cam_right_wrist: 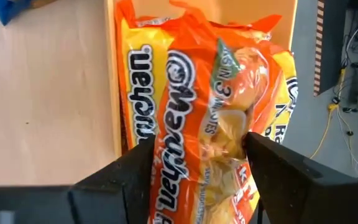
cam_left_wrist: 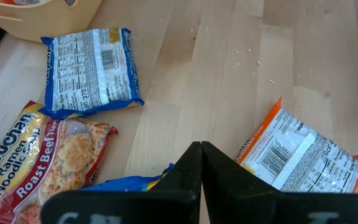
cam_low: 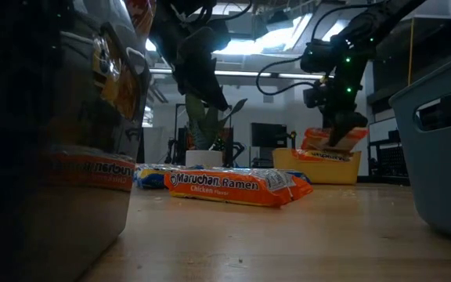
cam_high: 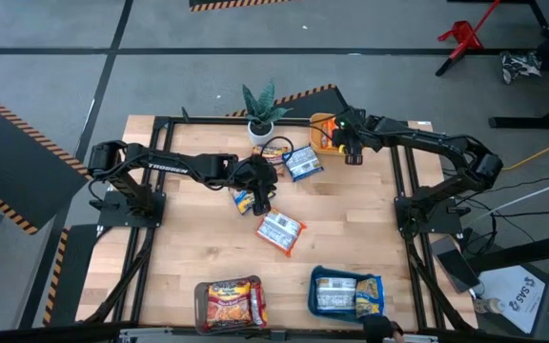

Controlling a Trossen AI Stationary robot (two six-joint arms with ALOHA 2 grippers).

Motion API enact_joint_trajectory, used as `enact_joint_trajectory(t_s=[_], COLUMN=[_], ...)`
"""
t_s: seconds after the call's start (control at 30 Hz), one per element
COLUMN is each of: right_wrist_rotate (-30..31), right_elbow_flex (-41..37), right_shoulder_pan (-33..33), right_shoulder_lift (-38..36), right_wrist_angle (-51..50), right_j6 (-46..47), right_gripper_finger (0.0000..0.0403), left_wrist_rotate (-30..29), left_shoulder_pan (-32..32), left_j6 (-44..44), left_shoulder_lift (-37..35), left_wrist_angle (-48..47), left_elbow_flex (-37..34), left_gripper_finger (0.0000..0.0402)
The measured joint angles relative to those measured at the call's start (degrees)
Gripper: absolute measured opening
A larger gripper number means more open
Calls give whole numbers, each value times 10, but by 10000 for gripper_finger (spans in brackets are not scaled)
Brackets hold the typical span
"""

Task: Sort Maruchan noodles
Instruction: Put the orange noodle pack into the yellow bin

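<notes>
Right end effector [cam_high: 354, 152] over the yellow tray [cam_high: 324, 134] at the desk's [cam_high: 198, 248] far edge, just beside the potted plant [cam_high: 262, 110], fingers part open around an orange packet [cam_right_wrist: 201, 118] standing partly inside that tray. More orange packets lying in the tray beneath it.

Left end effector [cam_high: 261, 202] near the middle of the desk, on the near side of the plant, fingers pressed together. In the left wrist view, tips [cam_left_wrist: 201, 163] closed above a blue-and-yellow packet edge [cam_left_wrist: 129, 183]; cannot tell whether that edge is pinched.

Close by the plant pot: a blue packet [cam_high: 302, 163] lying label-down, barcode side up. Beside it, nearer the plant, a red Roast Beef packet [cam_left_wrist: 39, 165]. Farther from the plant than the left end effector, an orange Chicken packet [cam_high: 280, 232] flat on the bare wood, white panel up in the high view.

At the desk's near edge, well apart from the plant: a brown tray [cam_high: 201, 303] holding red packets [cam_high: 232, 303], and beside it a blue tray [cam_high: 316, 283] holding blue packets [cam_high: 346, 295].
</notes>
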Motion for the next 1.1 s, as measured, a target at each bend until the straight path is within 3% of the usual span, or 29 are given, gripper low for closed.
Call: enact_joint_trajectory(t_s=[0.43,1.1], right_wrist_rotate=[-11,8], right_elbow_flex=[0,65], right_shoulder_pan=[-1,21], right_shoulder_lift=[-3,-7], right_wrist_angle=[54,-20], right_j6=[-44,108], right_gripper_finger=[225,225], left_wrist_rotate=[-3,-2], left_shoulder_pan=[0,0], left_j6=[1,0], left_shoulder_lift=[0,0], left_wrist_angle=[0,-4], left_elbow_flex=[0,0], left_gripper_finger=[0,0])
